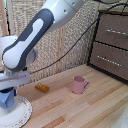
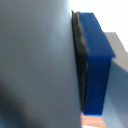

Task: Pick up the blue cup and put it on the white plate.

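Blue cup point(image 1: 6, 98), half-hidden in the end effector point(image 1: 8, 95), above white plate point(image 1: 17, 116).

Cup point(image 1: 6, 98) above plate point(image 1: 20, 116); mug point(image 1: 78, 84) well apart.

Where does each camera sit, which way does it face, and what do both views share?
Exterior view: off the arm, facing the wooden table, pink mug, white plate, drawers; shows the arm and gripper holding the blue cup.
Wrist view: on the wrist, filled by the blue cup and a finger pad.
Shared: cup, gripper.
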Robot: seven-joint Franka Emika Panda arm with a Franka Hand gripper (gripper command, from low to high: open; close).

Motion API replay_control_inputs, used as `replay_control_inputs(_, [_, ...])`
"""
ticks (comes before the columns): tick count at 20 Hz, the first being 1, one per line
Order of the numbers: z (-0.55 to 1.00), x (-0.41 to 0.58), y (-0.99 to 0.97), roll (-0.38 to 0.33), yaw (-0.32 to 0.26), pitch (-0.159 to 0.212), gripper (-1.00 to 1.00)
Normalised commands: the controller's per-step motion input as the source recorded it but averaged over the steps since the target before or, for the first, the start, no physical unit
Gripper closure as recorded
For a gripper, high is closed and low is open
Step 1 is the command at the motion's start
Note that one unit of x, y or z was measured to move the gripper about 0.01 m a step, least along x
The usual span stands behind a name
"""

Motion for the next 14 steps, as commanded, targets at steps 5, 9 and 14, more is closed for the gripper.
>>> replay_control_inputs(5, [-0.05, 0.157, 0.26, -0.354, 0.008, -0.120, 1.00])
replay_control_inputs(9, [0.04, 0.195, 0.27, -0.205, 0.021, -0.137, -1.00])
replay_control_inputs(14, [0.45, 0.171, -0.13, -0.053, 0.026, -0.087, -1.00])
